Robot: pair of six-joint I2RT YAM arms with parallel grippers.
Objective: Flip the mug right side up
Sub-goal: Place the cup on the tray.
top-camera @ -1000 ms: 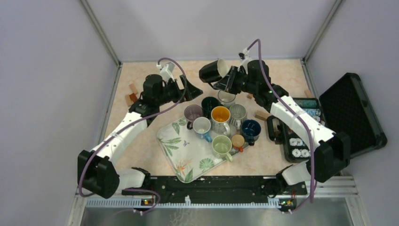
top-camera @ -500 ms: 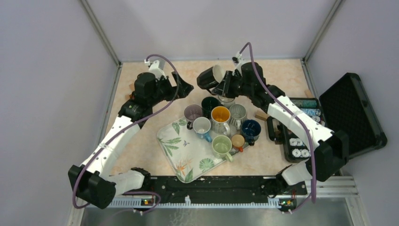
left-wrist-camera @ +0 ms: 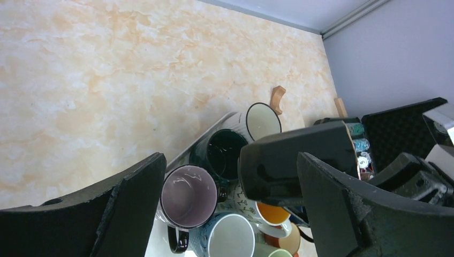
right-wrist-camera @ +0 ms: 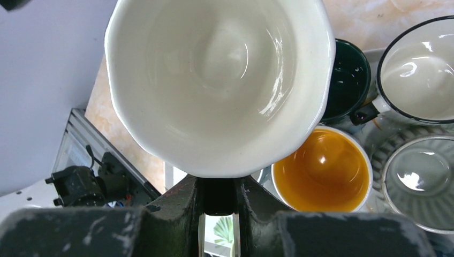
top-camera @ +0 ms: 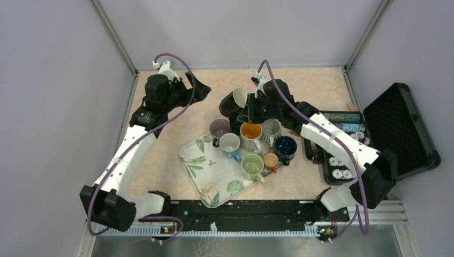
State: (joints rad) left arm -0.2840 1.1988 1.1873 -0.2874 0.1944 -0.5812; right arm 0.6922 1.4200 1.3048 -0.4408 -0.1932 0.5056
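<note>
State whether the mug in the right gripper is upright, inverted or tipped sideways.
Tipped sideways: held in the right gripper, the black mug shows its side from above, its white mouth facing the wrist camera.

Claw (right-wrist-camera: 217,195) clamped on handle of white-lined mug (right-wrist-camera: 219,80), its mouth facing the lens. Just right of claw: orange-lined mug (right-wrist-camera: 321,171). Farther right: ribbed grey mug (right-wrist-camera: 417,176). Beyond them: dark green mug (right-wrist-camera: 348,80).
</note>
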